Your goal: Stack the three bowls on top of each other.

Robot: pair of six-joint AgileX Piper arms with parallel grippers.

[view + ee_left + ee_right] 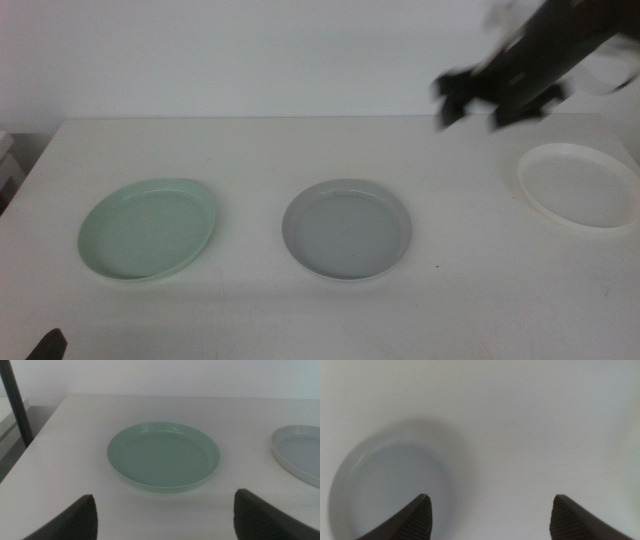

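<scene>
Three shallow bowls lie apart in a row on the table: a mint green bowl (pixel 148 229) on the left, a grey bowl (pixel 347 228) in the middle, and a white bowl (pixel 580 185) at the right edge. My right gripper (pixel 480 100) hangs blurred in the air at the upper right, behind and left of the white bowl, open and holding nothing; its wrist view looks down on the grey bowl (pixel 390 485). My left gripper (pixel 165 515) waits low at the front left, open, with the green bowl (pixel 163 455) ahead of its jaws and the grey bowl's edge (pixel 300 452) to one side.
The white table (pixel 300 150) runs to a pale back wall. A dark upright post (pixel 15 402) stands beyond the table's left edge in the left wrist view. A dark bit of the left arm (pixel 45 345) shows at the bottom left corner.
</scene>
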